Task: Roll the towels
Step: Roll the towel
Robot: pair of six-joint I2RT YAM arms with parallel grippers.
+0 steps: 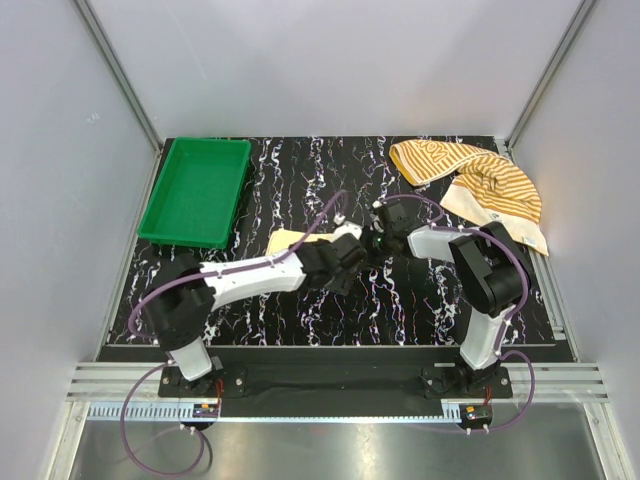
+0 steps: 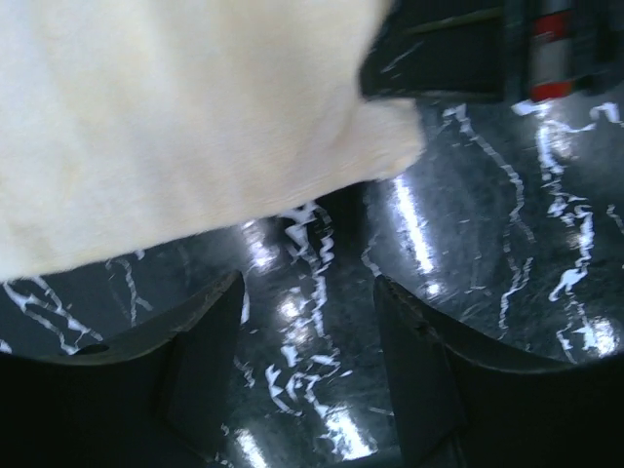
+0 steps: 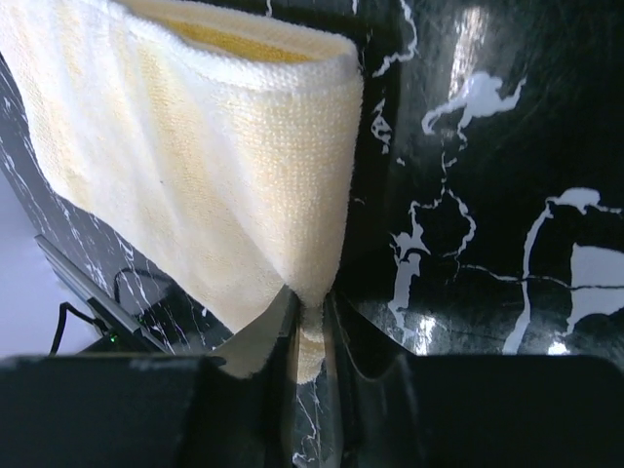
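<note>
A plain pale yellow towel (image 1: 284,241) lies folded at the middle of the black marbled table (image 1: 300,170). In the right wrist view my right gripper (image 3: 310,314) is shut on a corner of this towel (image 3: 214,156), and the cloth is bunched between its fingers. My left gripper (image 2: 307,292) hovers open just short of the same towel (image 2: 175,127), with only bare table between its fingers. From above, the two grippers meet beside the towel, the left gripper (image 1: 352,255) just below the right gripper (image 1: 374,236). The orange-and-cream striped towel (image 1: 480,180) lies crumpled at the far right corner.
A green tray (image 1: 197,190) stands at the far left of the table. Grey walls with metal frame posts close in the back and both sides. The striped towel hangs slightly over the table's right edge.
</note>
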